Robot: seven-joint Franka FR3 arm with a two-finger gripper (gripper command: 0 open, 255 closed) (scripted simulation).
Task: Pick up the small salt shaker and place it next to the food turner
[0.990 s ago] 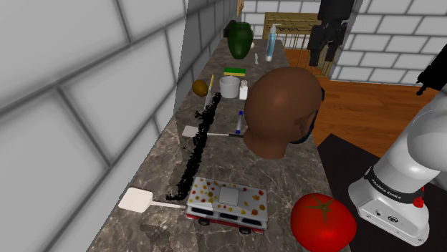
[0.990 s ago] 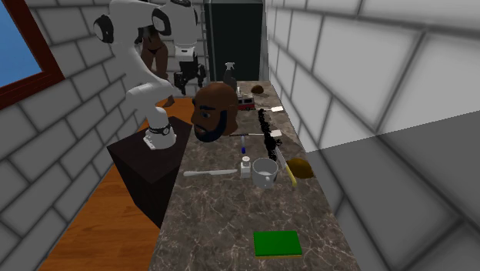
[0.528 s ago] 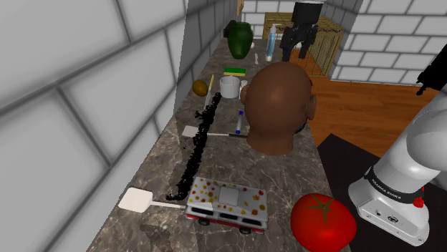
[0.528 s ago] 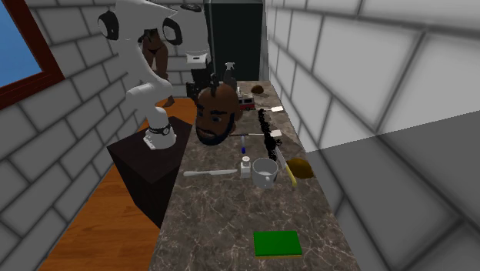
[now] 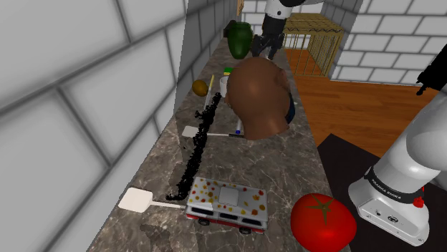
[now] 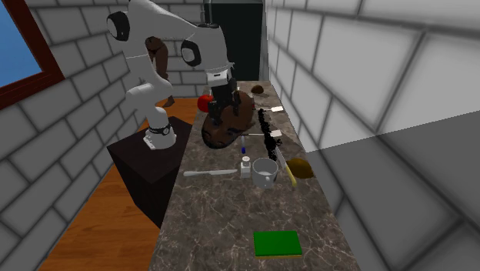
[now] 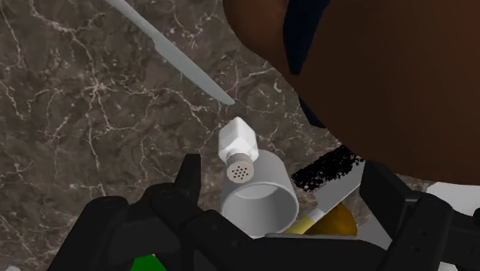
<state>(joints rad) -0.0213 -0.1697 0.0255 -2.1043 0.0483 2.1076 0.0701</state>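
Note:
The small white salt shaker (image 7: pixel 238 149), with a holed top, stands against a white cup (image 7: pixel 258 196) on the marble counter; it also shows beside the cup in the second exterior view (image 6: pixel 246 165). My gripper (image 7: pixel 285 185) hangs open above them, the shaker just ahead of its left finger and untouched. It hovers over a brown mannequin head (image 5: pixel 258 97) in the shoulder view (image 5: pixel 263 49). A white flat-bladed turner (image 5: pixel 135 199) lies near the counter's front end; a similar one (image 5: pixel 190 131) lies mid-counter.
A knife (image 7: pixel 173 50) lies beside the shaker. A black speckled strip (image 5: pixel 197 154) runs along the wall side. A toy bus (image 5: pixel 227 204), a tomato (image 5: pixel 322 220), a green vase (image 5: pixel 238 38) and a green sponge (image 6: pixel 277 243) share the counter.
The gripper has swung toward the shoulder view's left, over the counter and the shaker. The mannequin head has shifted and tipped toward the wall. The fingers stayed open.

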